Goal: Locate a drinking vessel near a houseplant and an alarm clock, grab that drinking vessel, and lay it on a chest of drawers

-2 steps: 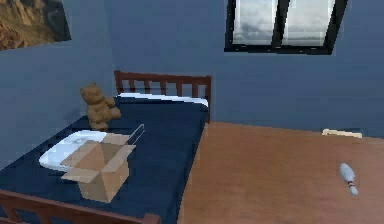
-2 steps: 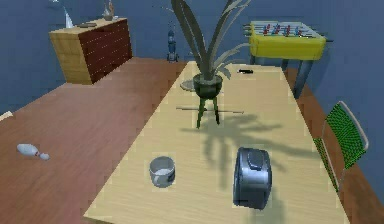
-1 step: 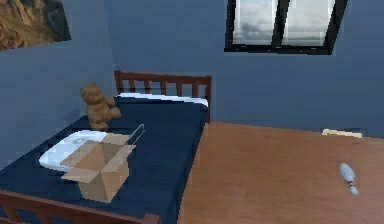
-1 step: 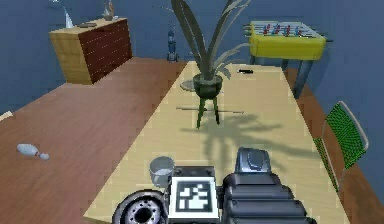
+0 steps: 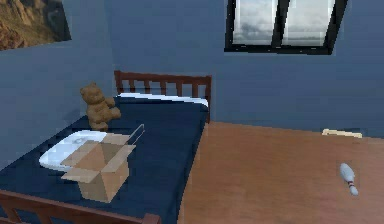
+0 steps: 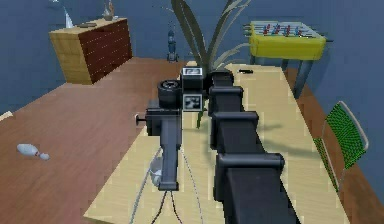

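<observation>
Black arm (image 6: 250,170) is reaching over the table (image 6: 120,195); grey blob (image 6: 158,178) is sitting beside the fingers of the gripper (image 6: 172,190), their hold I cannot tell.

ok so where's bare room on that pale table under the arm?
Freest: the tabletop strip between the arm and the green chair. Also its lower-left corner in the picture. Crowded: around the tool, with a greyish thing just below it, and the far end by the plant leaves.

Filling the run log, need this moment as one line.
claw: above light table | hold: cannot tell | grey blob at claw | chest of drawers: beyond table, arm side view's upper left
</observation>
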### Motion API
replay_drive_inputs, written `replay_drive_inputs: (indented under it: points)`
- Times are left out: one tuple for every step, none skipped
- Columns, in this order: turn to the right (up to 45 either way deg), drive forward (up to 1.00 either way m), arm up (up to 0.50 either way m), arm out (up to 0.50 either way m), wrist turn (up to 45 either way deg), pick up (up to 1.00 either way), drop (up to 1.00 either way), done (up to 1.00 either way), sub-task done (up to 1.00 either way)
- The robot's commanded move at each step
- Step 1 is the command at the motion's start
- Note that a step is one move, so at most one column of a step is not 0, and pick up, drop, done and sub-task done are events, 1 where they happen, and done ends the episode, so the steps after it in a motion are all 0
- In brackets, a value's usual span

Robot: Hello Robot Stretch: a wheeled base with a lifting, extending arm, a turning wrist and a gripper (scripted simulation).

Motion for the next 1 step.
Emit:
replay_drive_inputs:
  points:
    - [0.0, 0.0, 0.0, 0.0, 45.0, 0.0, 0.0, 0.0, 0.0]
